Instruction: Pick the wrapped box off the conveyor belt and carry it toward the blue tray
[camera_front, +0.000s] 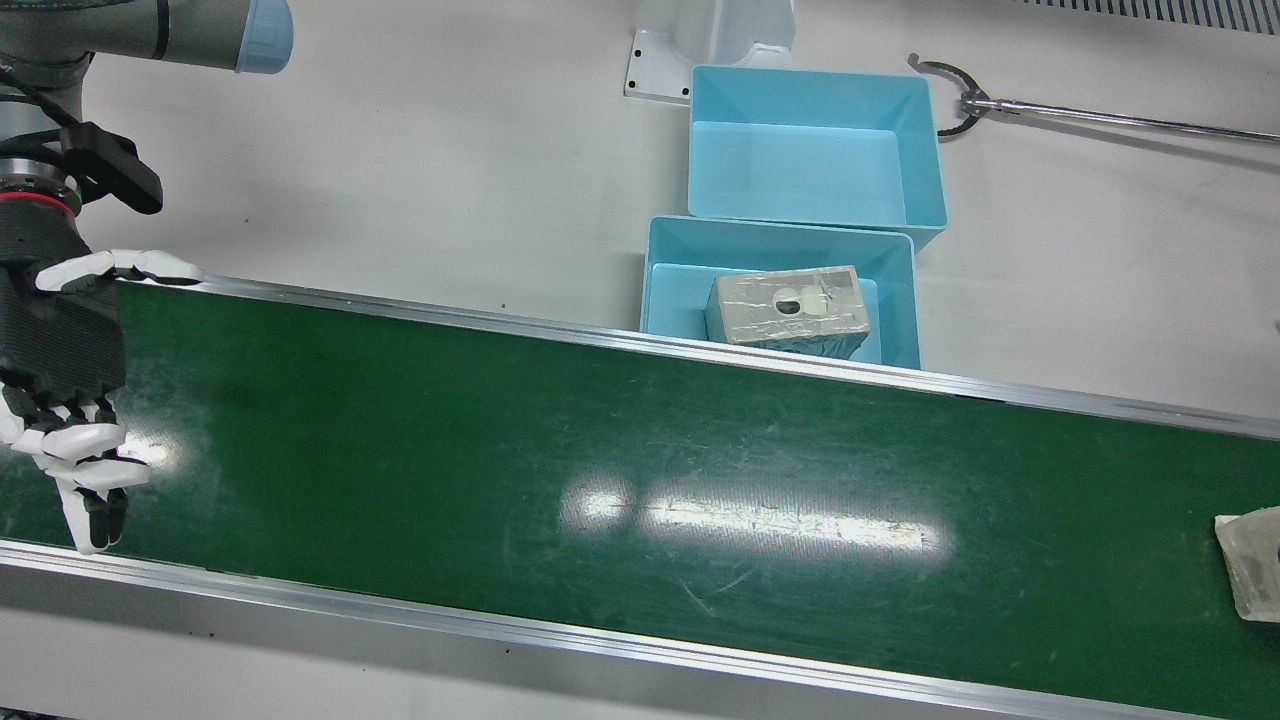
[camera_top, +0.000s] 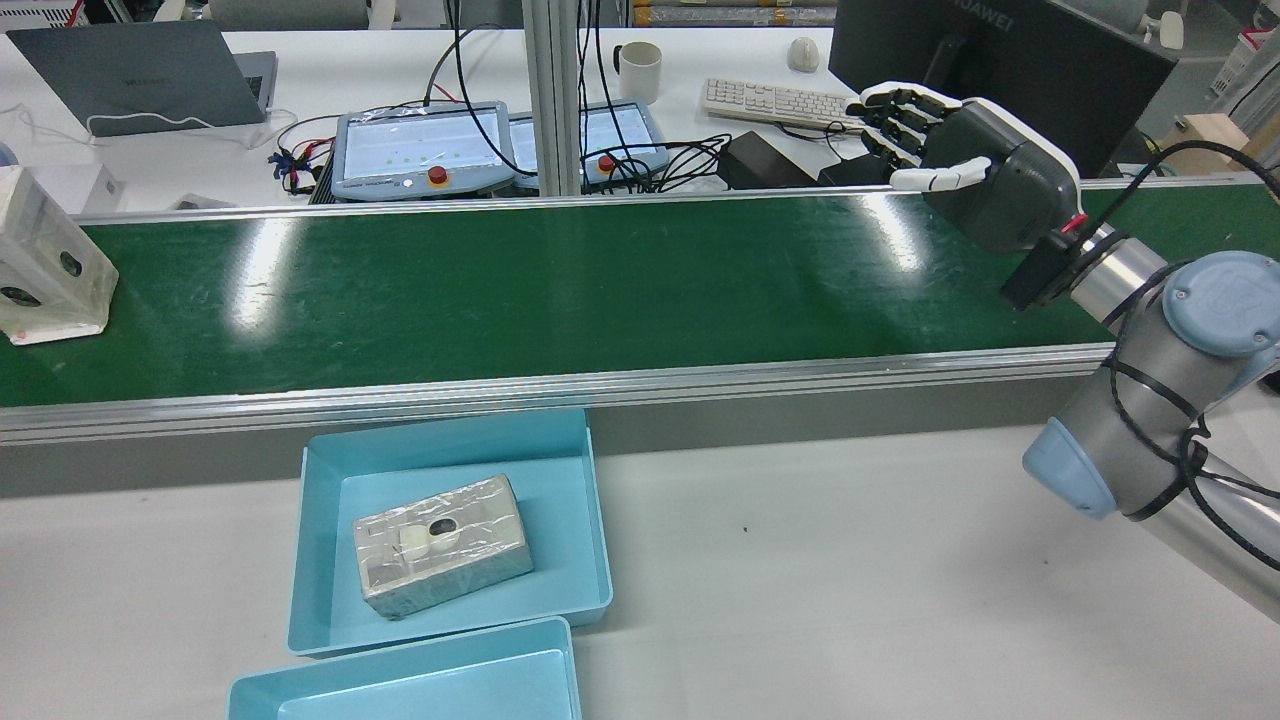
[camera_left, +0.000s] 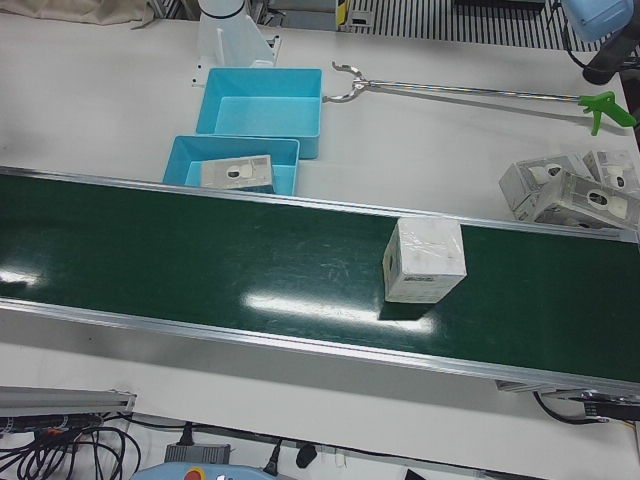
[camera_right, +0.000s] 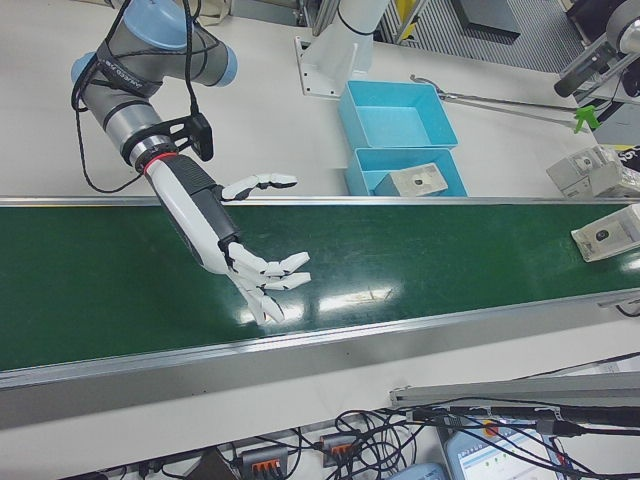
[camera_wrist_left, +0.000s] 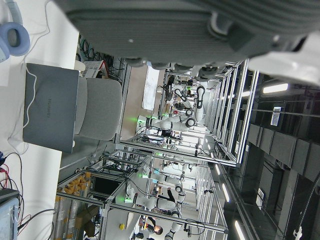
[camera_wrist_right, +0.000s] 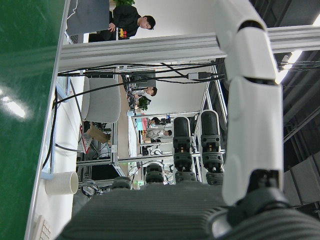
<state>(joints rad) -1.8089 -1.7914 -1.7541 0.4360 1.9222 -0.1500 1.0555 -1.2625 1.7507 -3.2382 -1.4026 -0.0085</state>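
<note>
A wrapped white box (camera_left: 425, 260) stands on the green conveyor belt (camera_left: 200, 260). It also shows at the belt's left end in the rear view (camera_top: 45, 262) and at the right edge of the front view (camera_front: 1250, 565). My right hand (camera_top: 960, 150) is open and empty above the other end of the belt, far from the box; it also shows in the right-front view (camera_right: 245, 250). A blue tray (camera_front: 660, 270) beside the belt holds another wrapped box (camera_front: 790, 305). Of my left hand, only part of the palm (camera_wrist_left: 175, 30) shows.
A second, empty blue tray (camera_front: 815, 150) sits behind the first. A long grabber tool (camera_front: 1050, 108) lies on the table. Several wrapped boxes (camera_left: 570, 190) lie on the table beside the belt. A laptop, keyboard and pendants sit beyond the belt in the rear view.
</note>
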